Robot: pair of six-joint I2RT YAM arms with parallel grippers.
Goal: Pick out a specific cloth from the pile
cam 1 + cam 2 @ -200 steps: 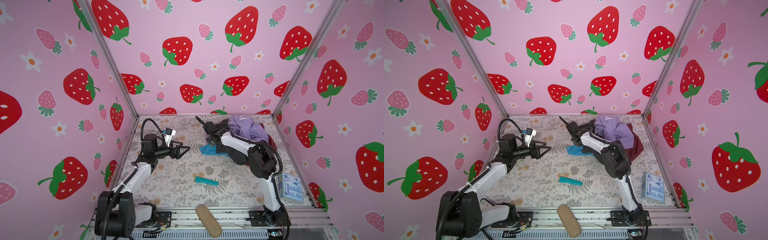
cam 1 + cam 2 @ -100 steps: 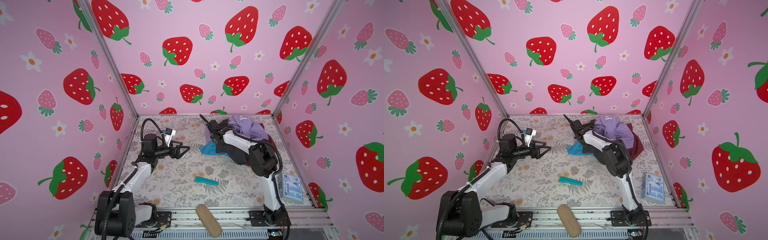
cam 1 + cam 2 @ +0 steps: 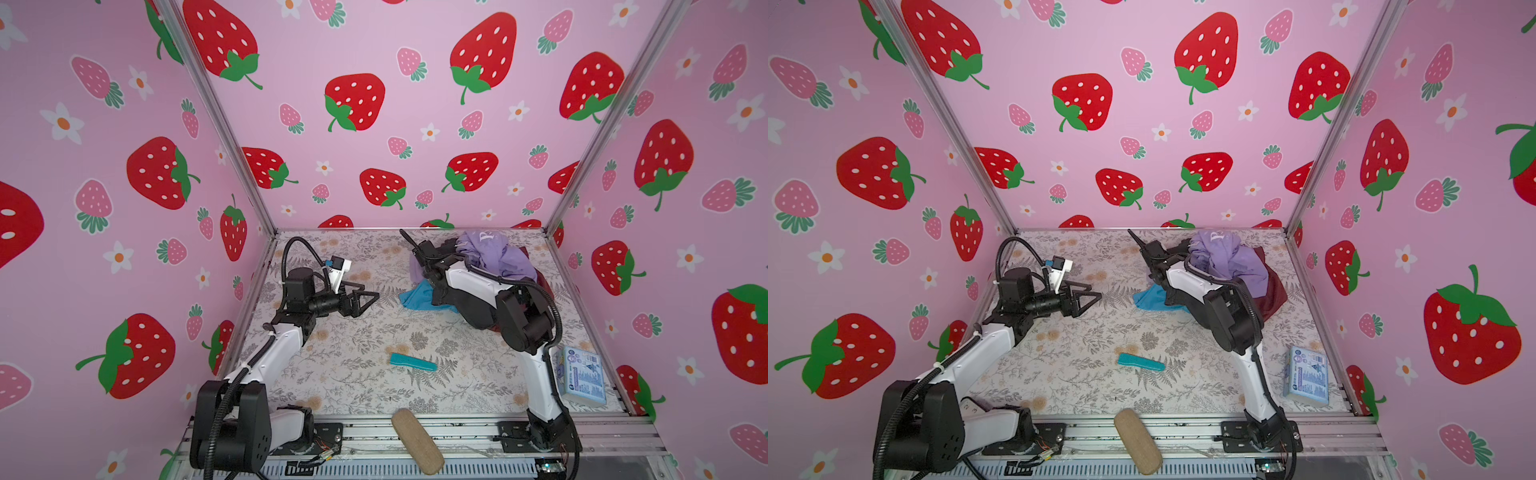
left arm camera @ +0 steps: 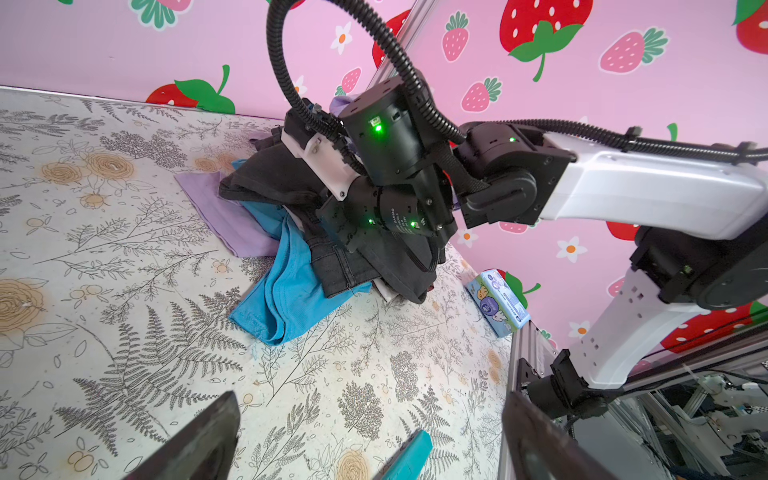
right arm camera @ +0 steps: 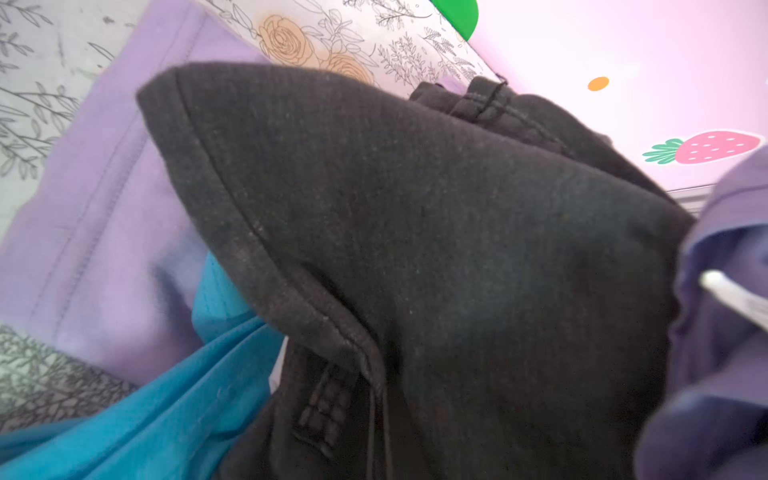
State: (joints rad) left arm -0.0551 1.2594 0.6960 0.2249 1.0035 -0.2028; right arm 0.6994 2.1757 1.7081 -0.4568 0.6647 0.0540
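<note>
Bench [image 3: 361, 332]: floral sheet.

Pose of right arm [image 3: 473, 282]: base at the near right corner, upper link rising to a bent elbow, white forearm running toward the far edge, wrist tipped down into the pile [image 3: 505, 266]. The right gripper [image 4: 343, 232] is buried in dark fabric. Its fingers are hidden in every view. Jaws closed on a fold of the cloth [image 4: 266, 178]. In the right wrist view the cloth [image 5: 457, 249] bunches up against the lens, seam and belt loop showing.

Pose of left arm [image 3: 274, 357]: base at the near left corner, elbow raised beside the left edge, forearm about level. The left gripper [image 3: 368, 297] points across the bench toward the pile, above the sheet, well apart from the garments. Fingers [image 4: 208, 436] spread wide, nothing between them.

Location of the pile: far right corner.
- lavender shirt [image 3: 498, 259] on top
- maroon garment [image 3: 1273, 293] on the side toward the right edge
- teal-blue garment [image 3: 415, 297] spilling toward the bench centre
- the cloth on that same centre-facing side, under the right wrist, lying over the teal-blue garment

Blue-and-white pack [image 3: 582, 376]: at the right edge, toward the front.
Tan oblong [image 3: 417, 440]: on the front rail.
Teal ribbed strip [image 3: 413, 362]: flat on the sheet, toward the front edge, apart from the pile.
</note>
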